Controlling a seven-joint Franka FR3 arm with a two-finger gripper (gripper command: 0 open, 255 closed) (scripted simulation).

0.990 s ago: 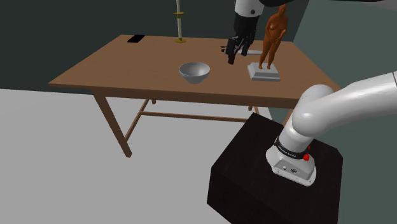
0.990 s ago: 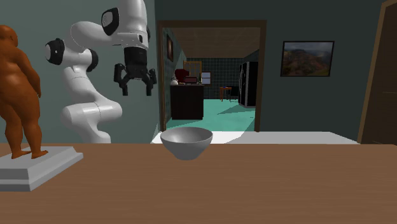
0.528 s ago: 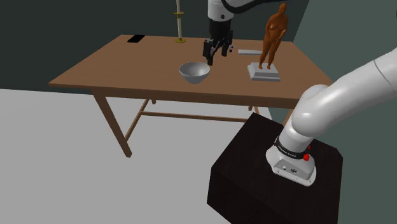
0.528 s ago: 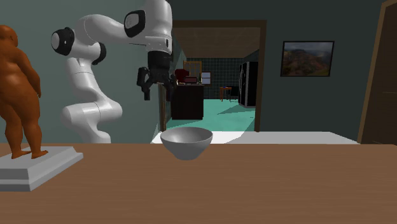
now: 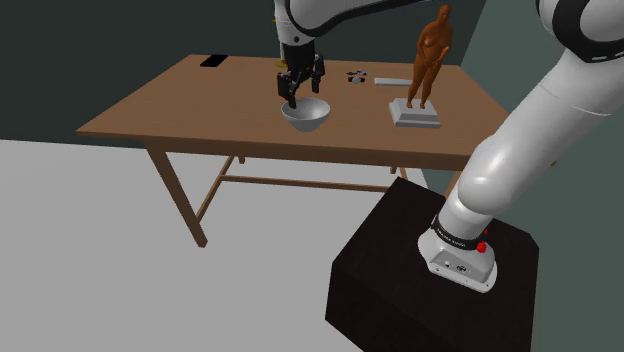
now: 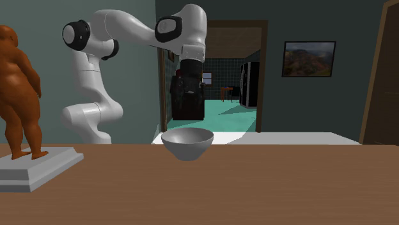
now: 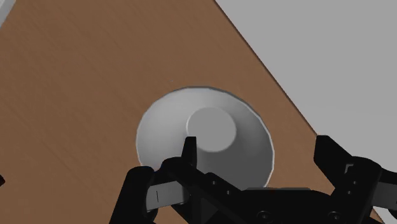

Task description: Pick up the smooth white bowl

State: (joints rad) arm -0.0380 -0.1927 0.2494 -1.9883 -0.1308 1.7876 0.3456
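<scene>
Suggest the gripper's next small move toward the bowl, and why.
Probably lower straight down. The gripper is open and hangs above the bowl, with one finger over its inside and the other beyond the rim, so descending should put the wall between them.

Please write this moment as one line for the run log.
phase: pre-grasp | gripper: open, over bowl rim, nothing held | bowl: upright on wooden table

Grey-white bowl (image 5: 306, 115), brown wood-grain table (image 5: 180, 100), orange-brown figurine (image 5: 432, 55), black gripper (image 5: 302, 95), perhaps brass-yellow post (image 5: 282, 40)
</scene>
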